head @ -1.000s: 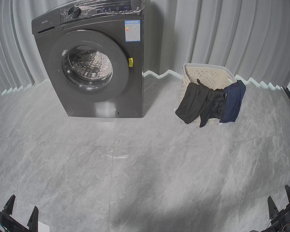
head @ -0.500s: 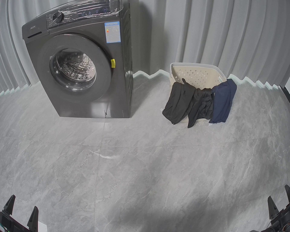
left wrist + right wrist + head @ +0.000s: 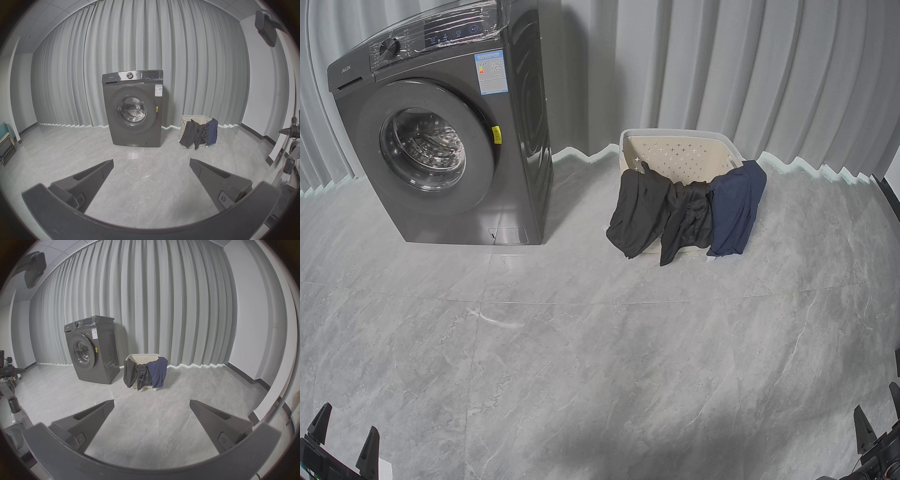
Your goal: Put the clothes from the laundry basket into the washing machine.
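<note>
**Both grippers wide open and empty; clothes hang on the basket**

You have the washing machine [image 3: 437, 131] at the far edge of the floor [image 3: 600, 362], in front of the grey curtain [image 3: 706, 62]. Its round door [image 3: 422, 150] lies flat against the front, so it looks closed.

The laundry basket [image 3: 682, 139] stands to the right of the machine, also close to the curtain, with a strip of bare floor between the two. Three clothes are draped over its front rim and hang down the outside towards the floor. The black garment [image 3: 637, 209] is on the side nearest the machine, and a second dark garment [image 3: 687, 219] is in the middle, touching it. The navy garment [image 3: 737, 203] hangs on the far side from the machine, over the right corner of the basket.

Your left gripper [image 3: 151, 161] is high above the near part of the floor, well apart from the basket. Its fingers [image 3: 93, 175] are spread wide and nothing is between them. Your right gripper [image 3: 151, 401] is in the same state, with its fingers [image 3: 212, 416] wide apart and holding nothing. It faces the basket from a distance.
</note>
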Controlling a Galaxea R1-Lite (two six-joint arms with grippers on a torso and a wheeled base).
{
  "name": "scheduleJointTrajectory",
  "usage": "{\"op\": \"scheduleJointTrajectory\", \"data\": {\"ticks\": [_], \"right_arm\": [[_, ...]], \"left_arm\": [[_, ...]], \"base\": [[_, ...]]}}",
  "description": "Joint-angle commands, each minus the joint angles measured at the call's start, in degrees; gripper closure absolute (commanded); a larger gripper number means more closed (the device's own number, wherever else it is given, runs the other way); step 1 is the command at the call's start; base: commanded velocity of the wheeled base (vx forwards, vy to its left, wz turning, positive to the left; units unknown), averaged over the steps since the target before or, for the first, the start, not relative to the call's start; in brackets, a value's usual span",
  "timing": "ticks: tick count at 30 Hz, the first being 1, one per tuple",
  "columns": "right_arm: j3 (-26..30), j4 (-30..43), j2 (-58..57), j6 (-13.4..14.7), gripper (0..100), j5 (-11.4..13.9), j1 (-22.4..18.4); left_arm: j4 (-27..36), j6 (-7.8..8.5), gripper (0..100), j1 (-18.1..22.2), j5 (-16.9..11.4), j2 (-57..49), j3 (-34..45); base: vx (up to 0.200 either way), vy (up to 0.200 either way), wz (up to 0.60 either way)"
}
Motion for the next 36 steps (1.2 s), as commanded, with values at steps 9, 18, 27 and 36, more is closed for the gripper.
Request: {"op": "scheduleJointTrajectory", "data": {"ticks": [9, 18, 27, 36], "right_arm": [[1.0, 0.0, -0.8, 0.0, 0, 0.0, 0.0], [1.0, 0.0, -0.8, 0.0, 0, 0.0, 0.0], [1.0, 0.0, -0.8, 0.0, 0, 0.0, 0.0], [1.0, 0.0, -0.8, 0.0, 0, 0.0, 0.0]], "left_arm": [[0.0, -0.50, 0, 0.0, 0.1, -0.8, 0.9], [0.0, -0.86, 0, 0.0, 0.0, -0.8, 0.9], [0.0, -0.86, 0, -0.1, 0.0, -0.8, 0.9], [0.0, -1.03, 0, -0.1, 0.0, -0.8, 0.9]], "base": [[0.000, 0.000, 0.00], [0.111, 0.000, 0.00], [0.200, 0.000, 0.00], [0.200, 0.000, 0.00]]}}
